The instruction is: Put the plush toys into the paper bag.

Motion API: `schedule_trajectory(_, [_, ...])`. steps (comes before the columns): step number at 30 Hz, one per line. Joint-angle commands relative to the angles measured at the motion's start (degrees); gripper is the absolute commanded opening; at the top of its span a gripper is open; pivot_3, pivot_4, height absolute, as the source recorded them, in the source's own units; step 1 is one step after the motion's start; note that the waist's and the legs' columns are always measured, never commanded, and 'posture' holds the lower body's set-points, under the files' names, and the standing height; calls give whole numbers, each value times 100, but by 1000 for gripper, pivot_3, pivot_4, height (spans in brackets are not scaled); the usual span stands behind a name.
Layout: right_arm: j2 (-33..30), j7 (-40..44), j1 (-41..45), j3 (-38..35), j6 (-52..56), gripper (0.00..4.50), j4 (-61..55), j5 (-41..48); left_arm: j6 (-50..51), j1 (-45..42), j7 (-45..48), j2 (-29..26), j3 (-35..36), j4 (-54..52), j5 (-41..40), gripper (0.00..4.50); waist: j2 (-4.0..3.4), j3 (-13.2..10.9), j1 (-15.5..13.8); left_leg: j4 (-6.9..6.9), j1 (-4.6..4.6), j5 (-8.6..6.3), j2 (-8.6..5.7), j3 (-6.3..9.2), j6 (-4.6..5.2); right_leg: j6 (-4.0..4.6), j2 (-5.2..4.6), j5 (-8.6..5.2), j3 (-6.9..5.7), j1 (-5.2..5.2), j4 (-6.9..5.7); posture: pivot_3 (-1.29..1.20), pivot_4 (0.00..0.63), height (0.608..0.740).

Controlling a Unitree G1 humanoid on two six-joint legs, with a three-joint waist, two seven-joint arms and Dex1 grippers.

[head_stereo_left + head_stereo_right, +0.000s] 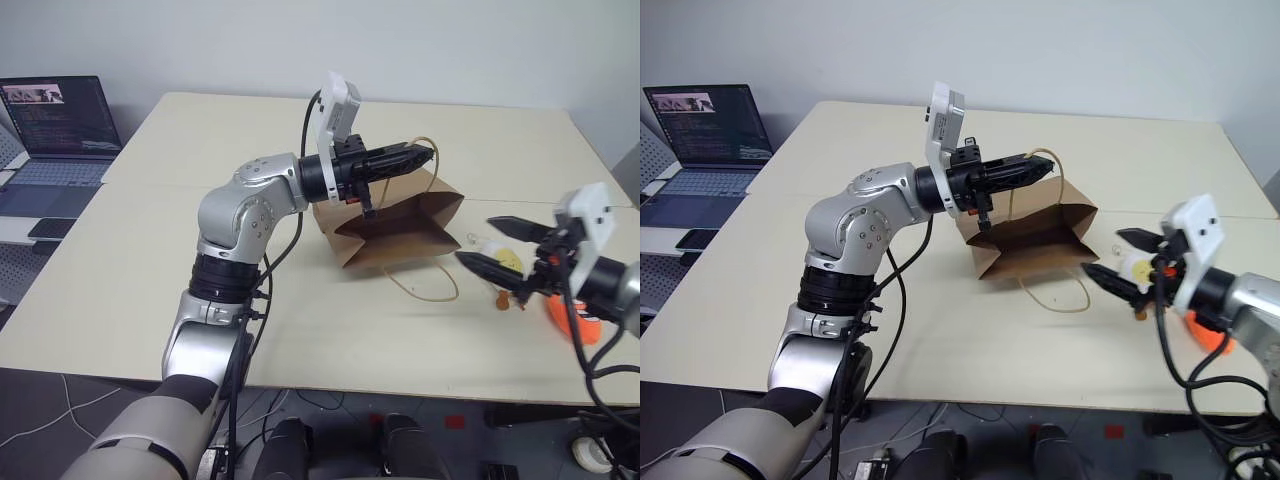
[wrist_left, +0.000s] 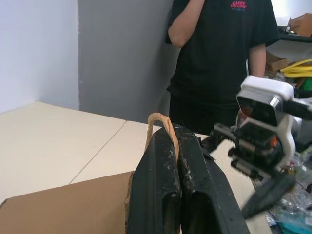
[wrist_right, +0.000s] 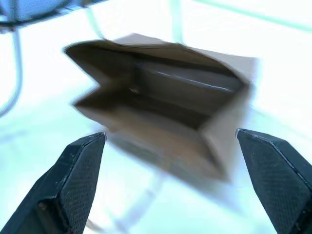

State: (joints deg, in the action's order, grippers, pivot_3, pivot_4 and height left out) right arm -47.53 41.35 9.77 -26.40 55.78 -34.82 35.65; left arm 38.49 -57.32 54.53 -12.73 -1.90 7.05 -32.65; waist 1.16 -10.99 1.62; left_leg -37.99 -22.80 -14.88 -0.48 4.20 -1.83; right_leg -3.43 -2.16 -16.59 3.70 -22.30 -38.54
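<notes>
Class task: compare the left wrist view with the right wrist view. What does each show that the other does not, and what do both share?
Left wrist view alone: the left gripper shut on a handle of the paper bag, and a person in black behind the table. Right wrist view alone: the bag's open mouth and dark inside. Both show the brown bag and the right gripper, jaws wide apart.

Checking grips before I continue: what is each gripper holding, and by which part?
Left gripper is shut on the paper bag, by one handle. Right gripper is open, holding nothing.
</notes>
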Motion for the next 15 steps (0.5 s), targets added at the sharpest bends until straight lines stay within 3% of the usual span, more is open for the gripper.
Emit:
schedule_trajectory(1, [-285,-167,-331,406,-984,4473,475,-985,-10,-19,17,30,-3,-273,-124,0,0,0,19,-1,2,0,-1,-5,0,0,1,0,3,0,0,0,150,740])
schedule_trajectory(7, [77,-659,-421,1426,-2052,4473,1502,-2036,-39,10,3,115,-65,-310,-113,0,0,0,25,-2,12,1,0,-23,-1,-1,7,0,19,-1,-9,0,150,740])
schedule_trajectory(15, [552,-1289,-255,1813,-1901,4473,2283,-2565,-71,0,18,51,-56,-302,-99,0,0,0,11,-7,8,2,1,-12,-2,0,0,0,20,0,-9,0,150,740])
